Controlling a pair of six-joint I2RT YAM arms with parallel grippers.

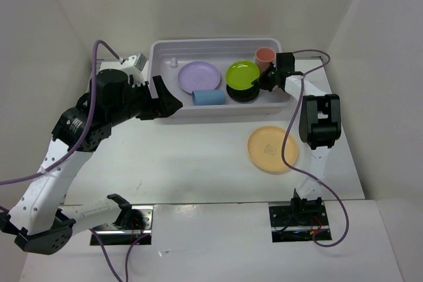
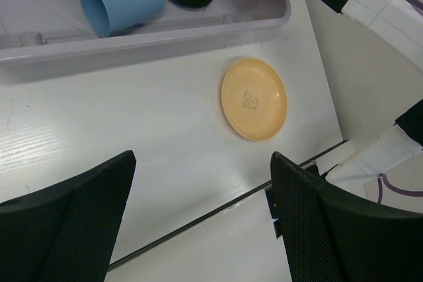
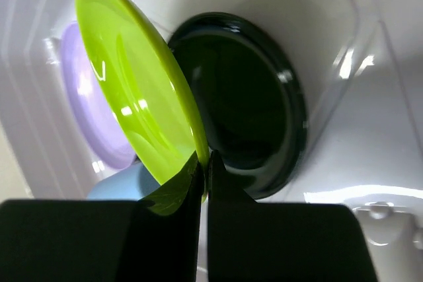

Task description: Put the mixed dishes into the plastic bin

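Observation:
The pale grey plastic bin (image 1: 162,54) stands at the back. In it lie the lavender plate (image 1: 199,76), the blue cup (image 1: 208,98) on its side, the black plate (image 1: 243,94) and the salmon cup (image 1: 265,57). My right gripper (image 1: 259,82) is shut on the rim of the lime green plate (image 1: 242,74) and holds it tilted over the black plate (image 3: 244,97). The orange-yellow plate (image 1: 272,149) lies on the table in front of the bin. My left gripper (image 1: 166,102) is open and empty at the bin's left front corner.
White walls close in the table on the left, back and right. The right arm's upper links (image 1: 318,120) stand beside the orange-yellow plate (image 2: 254,99). Both arm bases sit at the near edge.

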